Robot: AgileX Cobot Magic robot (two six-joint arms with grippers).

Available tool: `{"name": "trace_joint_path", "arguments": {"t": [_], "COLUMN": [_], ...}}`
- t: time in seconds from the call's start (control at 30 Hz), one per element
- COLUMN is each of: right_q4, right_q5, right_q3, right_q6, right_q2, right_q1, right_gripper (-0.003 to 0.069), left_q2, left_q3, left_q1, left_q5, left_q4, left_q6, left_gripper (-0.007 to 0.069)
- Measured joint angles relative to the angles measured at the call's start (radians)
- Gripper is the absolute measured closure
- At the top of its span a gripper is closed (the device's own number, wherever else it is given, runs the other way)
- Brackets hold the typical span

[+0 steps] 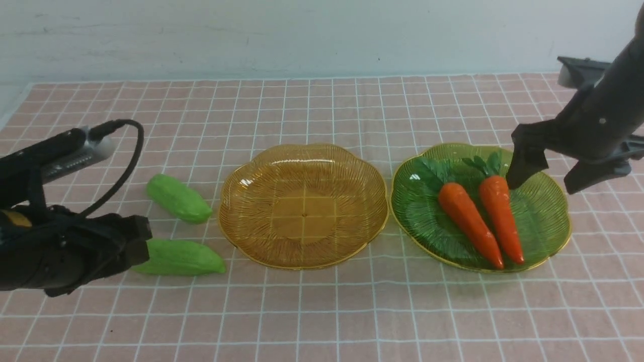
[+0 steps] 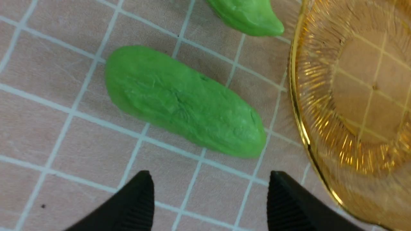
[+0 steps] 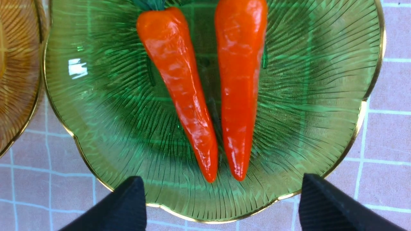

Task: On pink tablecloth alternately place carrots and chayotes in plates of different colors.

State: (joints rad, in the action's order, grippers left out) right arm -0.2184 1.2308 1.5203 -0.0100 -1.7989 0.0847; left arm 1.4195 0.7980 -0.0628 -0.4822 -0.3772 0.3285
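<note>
Wide, empty left gripper (image 2: 210,179) faces two bumpy green toy chayotes (image 2: 183,102), both unplaced. My right gripper (image 3: 221,183), jaws spread and empty, overlooks both tapered orange carrots (image 3: 179,80), already plated.

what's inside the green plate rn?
The green plate holds two carrots side by side, tips toward the robot, leaves at the far rim; nothing else seen. The open right pincer hides part of its far side in the front view.

I count two orange tapered toy carrots (image 1: 468,218) (image 1: 502,223), two bumpy bright-green toy chayotes (image 1: 178,198) (image 1: 183,258), two ribbed translucent plastic plates, one amber (image 1: 304,211), one green (image 1: 538,216), and one pink white-gridded fabric tablecloth (image 1: 322,311).
</note>
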Motion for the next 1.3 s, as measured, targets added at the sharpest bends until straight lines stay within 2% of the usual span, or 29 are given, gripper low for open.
{"name": "trace_joint_path", "arguments": {"t": [0.13,0.2,0.37,0.6,0.83,0.97,1.2,1.3], "right_q4": [0.0,0.0,0.0,0.0,0.0,0.0,0.0,0.0], "right_q5": [0.002,0.002,0.002,0.002,0.002,0.002,0.002,0.002], "right_q3": [0.0,0.0,0.0,0.0,0.0,0.0,0.0,0.0], "right_q6": [0.01,0.015,0.02,0.02,0.021,0.023,0.022,0.022], "right_q2": [0.0,0.0,0.0,0.0,0.0,0.0,0.0,0.0], "right_q1": [0.0,0.0,0.0,0.0,0.0,0.0,0.0,0.0], "right_gripper": [0.0087,0.0088,0.0089,0.009,0.009,0.009,0.009,0.009], "left_q2": [0.109,0.142,0.224,0.3,0.327,0.327,0.264,0.204], "left_q3": [0.055,0.07,0.08,0.082,0.082,0.083,0.088,0.12], "left_q1": [0.0,0.0,0.0,0.0,0.0,0.0,0.017,0.04], "left_q5": [0.021,0.023,0.057,0.111,0.14,0.118,0.025,-0.048], "left_q4": [-0.053,-0.067,-0.132,-0.193,-0.202,-0.203,-0.203,-0.202], "left_q6": [0.046,0.063,0.122,0.141,0.121,0.083,-0.077,-0.152], "left_gripper": [0.0034,0.0013,0.0007,0.001,0.0083,0.0188,0.0302,0.0314]}}
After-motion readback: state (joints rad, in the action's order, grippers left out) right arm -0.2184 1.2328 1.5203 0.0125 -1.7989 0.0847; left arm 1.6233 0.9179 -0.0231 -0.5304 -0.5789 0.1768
